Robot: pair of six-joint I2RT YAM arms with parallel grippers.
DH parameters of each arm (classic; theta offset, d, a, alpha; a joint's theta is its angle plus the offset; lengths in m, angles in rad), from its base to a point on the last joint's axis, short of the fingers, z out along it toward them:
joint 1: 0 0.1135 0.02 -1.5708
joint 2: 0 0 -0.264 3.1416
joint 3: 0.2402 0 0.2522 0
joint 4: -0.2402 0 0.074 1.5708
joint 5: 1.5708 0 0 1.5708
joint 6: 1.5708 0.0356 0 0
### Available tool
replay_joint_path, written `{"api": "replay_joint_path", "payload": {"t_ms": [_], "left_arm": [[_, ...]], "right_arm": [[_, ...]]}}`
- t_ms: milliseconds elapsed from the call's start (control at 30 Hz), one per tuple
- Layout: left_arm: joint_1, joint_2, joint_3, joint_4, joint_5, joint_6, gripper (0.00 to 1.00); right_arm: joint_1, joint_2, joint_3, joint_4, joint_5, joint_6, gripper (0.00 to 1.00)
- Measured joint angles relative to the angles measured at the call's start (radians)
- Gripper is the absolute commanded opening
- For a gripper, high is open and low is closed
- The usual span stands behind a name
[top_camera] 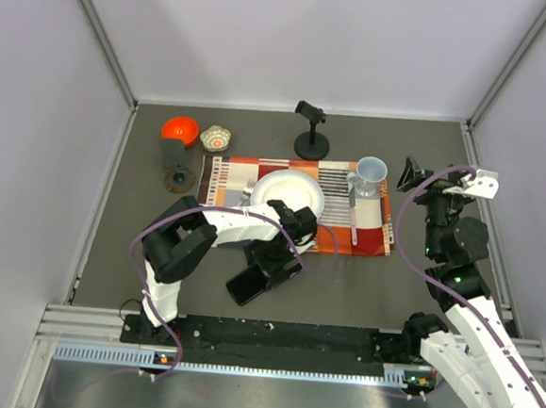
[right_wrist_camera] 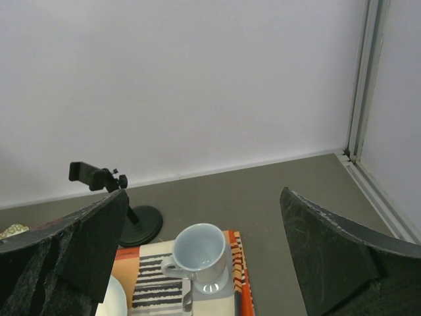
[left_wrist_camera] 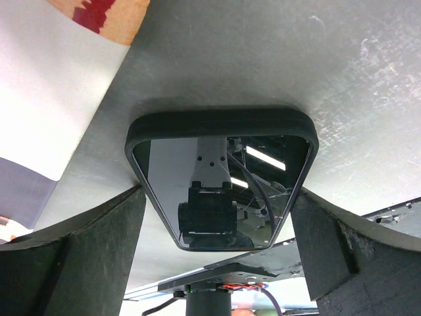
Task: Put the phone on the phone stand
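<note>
The phone (top_camera: 245, 285) is a black slab lying on the grey table in front of the placemat. In the left wrist view the phone (left_wrist_camera: 197, 141) lies screen up and mirrors the camera. My left gripper (top_camera: 270, 268) points down over it. In the left wrist view the left gripper (left_wrist_camera: 218, 191) has its fingertips (left_wrist_camera: 135, 204) just outside both long edges of the phone. The phone stand (top_camera: 176, 160), a grey plate on a brown disc, is at the far left. My right gripper (top_camera: 411, 173) is raised at the right; in the right wrist view it (right_wrist_camera: 204, 194) is open and empty.
A striped placemat (top_camera: 370, 232) carries a white plate (top_camera: 288, 192), a pale blue mug (top_camera: 369, 174) (right_wrist_camera: 199, 250) and a utensil (top_camera: 352, 215). A black clamp post (top_camera: 311, 131) (right_wrist_camera: 125, 207) stands behind it. An orange bowl (top_camera: 179, 130) and a small patterned bowl (top_camera: 216, 139) sit by the stand.
</note>
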Motion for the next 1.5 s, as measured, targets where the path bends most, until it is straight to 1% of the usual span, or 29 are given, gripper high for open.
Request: {"api": "replay_joint_path", "payload": {"t_ms": [167,200,267,300,400,433,500,567,600,633,667,900,1067,1200,1367,1500], "left_arm": [[-0.001,0.0,-0.003,0.002,-0.003,0.001,0.85],[-0.001,0.0,-0.003,0.002,-0.003,0.001,0.76],[-0.001,-0.001,-0.004,0.002,-0.003,0.002,0.66],[-0.002,-0.001,-0.005,0.001,-0.002,0.002,0.58],[-0.002,-0.006,-0.007,0.002,-0.004,0.0,0.47],[-0.002,-0.007,-0.008,0.003,-0.007,0.0,0.4],[-0.004,-0.017,-0.015,0.009,-0.011,-0.003,0.33],[-0.006,-0.027,-0.021,0.014,-0.018,-0.007,0.22],[-0.01,-0.032,-0.023,0.015,-0.023,-0.009,0.2],[-0.013,-0.039,-0.023,0.015,-0.031,-0.011,0.13],[-0.014,-0.048,-0.023,0.017,-0.036,-0.012,0.0],[-0.023,-0.154,-0.023,0.021,-0.077,-0.036,0.0],[-0.025,-0.194,-0.024,0.027,-0.082,-0.056,0.0],[-0.026,-0.261,-0.043,0.059,-0.116,-0.083,0.0],[-0.024,-0.399,-0.059,0.099,-0.237,-0.143,0.0],[-0.007,-0.548,-0.067,0.146,-0.391,-0.204,0.0]], "right_arm": [[0.0,-0.001,0.0,0.003,0.0,0.0,0.99],[0.0,-0.002,-0.001,0.003,0.001,0.0,0.99],[0.003,-0.004,-0.001,0.004,0.003,-0.001,0.99],[0.005,-0.005,-0.001,0.004,0.003,-0.001,0.99],[0.005,-0.005,-0.001,0.006,0.004,-0.001,0.99],[0.006,-0.005,-0.001,0.006,0.004,-0.001,0.99],[0.006,-0.005,-0.001,0.007,0.005,-0.002,0.99],[0.006,-0.005,-0.001,0.007,0.005,-0.002,0.99],[0.006,-0.005,-0.001,0.007,0.005,-0.002,0.99],[0.006,-0.005,-0.001,0.007,0.005,-0.003,0.99],[0.006,-0.005,-0.001,0.007,0.005,-0.003,0.99],[0.006,-0.005,-0.001,0.007,0.005,-0.005,0.99],[0.006,-0.005,-0.001,0.007,0.005,-0.008,0.99],[0.006,-0.005,-0.005,0.01,0.005,-0.008,0.99],[0.006,-0.005,-0.005,0.014,0.005,-0.008,0.99],[0.006,-0.005,-0.005,0.014,0.005,-0.008,0.99]]}}
